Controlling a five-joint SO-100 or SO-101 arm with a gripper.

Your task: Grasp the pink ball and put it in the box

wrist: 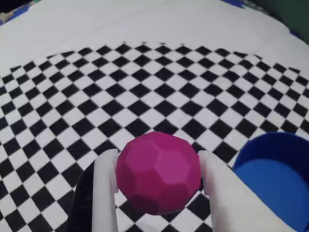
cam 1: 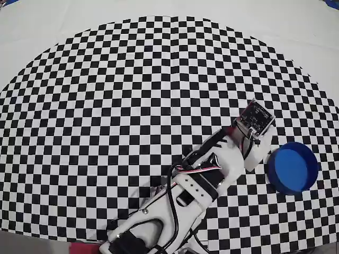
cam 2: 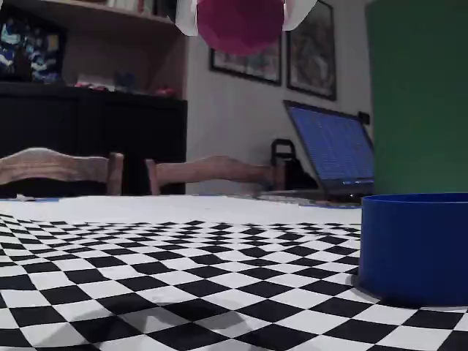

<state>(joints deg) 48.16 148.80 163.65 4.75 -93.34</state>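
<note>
The pink ball (wrist: 158, 173) is a faceted magenta sphere held between my two white fingers (wrist: 105, 193), lifted well above the checkered mat. My gripper (wrist: 158, 159) is shut on it. In the fixed view the ball (cam 2: 240, 25) hangs at the top edge with white finger parts on both sides. The box (cam 1: 292, 166) is a round blue container on the mat, just right of the gripper head in the overhead view, where the ball is hidden under the arm. In the wrist view the box (wrist: 275, 179) lies low at the right; in the fixed view the box (cam 2: 414, 247) stands at the right.
A black-and-white checkered mat (cam 1: 132, 106) covers the white table. The arm's white body (cam 1: 201, 185) crosses the lower middle of the overhead view. Chairs (cam 2: 212, 174), a laptop (cam 2: 333, 150) and a green panel (cam 2: 420, 95) stand beyond the table's far edge.
</note>
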